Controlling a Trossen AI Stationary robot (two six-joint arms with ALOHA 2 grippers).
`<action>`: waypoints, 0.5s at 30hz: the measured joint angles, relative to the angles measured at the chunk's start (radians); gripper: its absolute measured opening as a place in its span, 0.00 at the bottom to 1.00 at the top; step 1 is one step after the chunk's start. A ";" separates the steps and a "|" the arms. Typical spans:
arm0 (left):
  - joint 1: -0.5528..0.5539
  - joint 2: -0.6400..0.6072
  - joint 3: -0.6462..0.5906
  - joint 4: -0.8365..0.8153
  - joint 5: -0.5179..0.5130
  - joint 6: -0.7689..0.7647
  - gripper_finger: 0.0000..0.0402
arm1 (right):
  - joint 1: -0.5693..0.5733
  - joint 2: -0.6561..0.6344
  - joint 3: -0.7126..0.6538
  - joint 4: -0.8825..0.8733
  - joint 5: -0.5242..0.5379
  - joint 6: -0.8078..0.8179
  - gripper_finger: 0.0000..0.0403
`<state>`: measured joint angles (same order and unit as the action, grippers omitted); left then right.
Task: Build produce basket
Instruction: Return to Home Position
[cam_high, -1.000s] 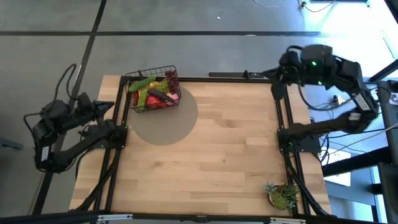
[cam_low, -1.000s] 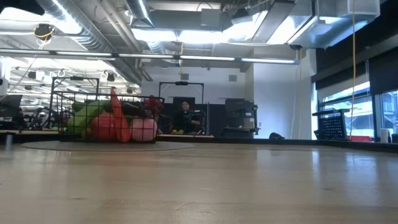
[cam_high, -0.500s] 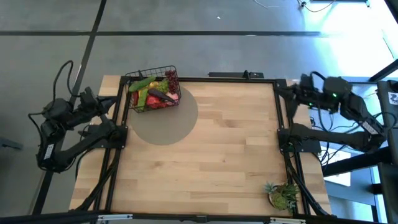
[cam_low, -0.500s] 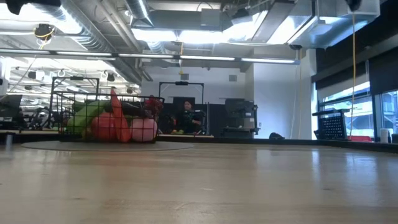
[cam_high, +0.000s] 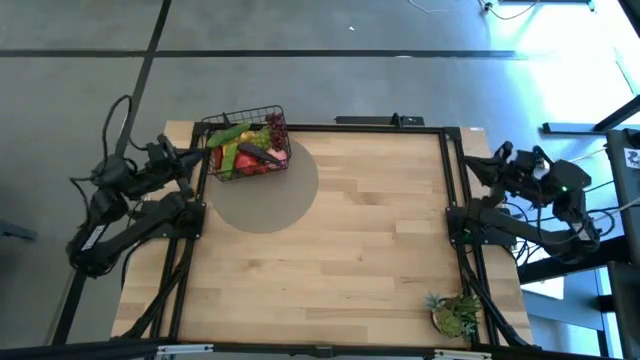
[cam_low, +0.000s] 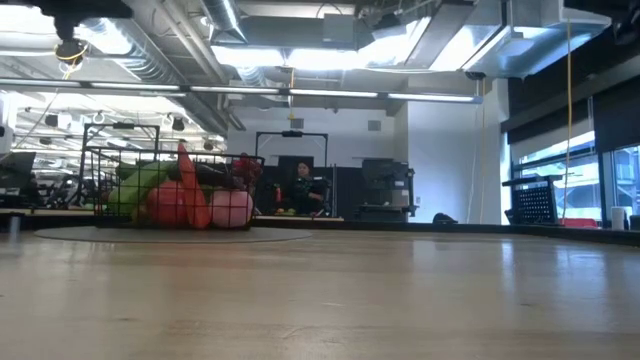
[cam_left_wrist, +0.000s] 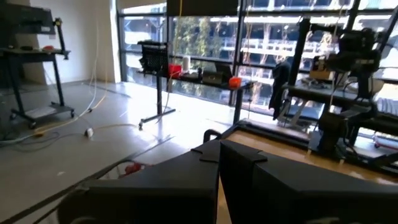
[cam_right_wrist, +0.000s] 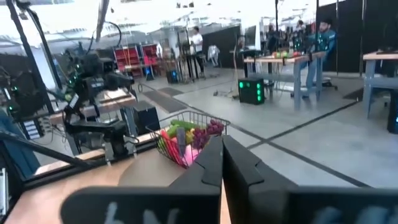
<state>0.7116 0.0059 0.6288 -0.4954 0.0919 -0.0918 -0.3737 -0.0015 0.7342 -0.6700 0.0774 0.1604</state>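
Note:
The black wire-mesh basket stands on a grey round mat at the table's far left, filled with produce: a green cucumber, red chilies, grapes, a dark eggplant and a pink peach. It also shows in the right wrist view. My left gripper is over the table's left edge, near the basket, fingers shut. My right gripper is over the table's right edge, fingers shut. Both touch nothing.
A spiky green potted plant stands at the table's near right corner. The grey round mat lies under and in front of the basket. The black frame rails run along the table's sides. A person sits in the room beyond.
My right arm has swung down and toward the table's near side, folding beside the right edge. My left arm has moved toward the table's right and far side, closer to the basket. The basket and produce have kept still.

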 joint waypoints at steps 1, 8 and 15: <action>0.000 0.000 -0.020 0.033 0.006 -0.006 0.00 | 0.000 0.003 -0.002 -0.007 0.000 0.000 0.00; -0.001 0.000 -0.182 0.270 0.059 -0.039 0.00 | 0.002 0.025 0.012 -0.059 0.000 -0.033 0.00; -0.002 0.000 -0.393 0.548 0.087 -0.064 0.00 | 0.002 0.007 0.006 -0.042 -0.001 -0.008 0.00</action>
<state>0.7097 0.0063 0.2354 0.0527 0.1792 -0.1554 -0.3721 0.0055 0.7403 -0.7121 0.0766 0.1528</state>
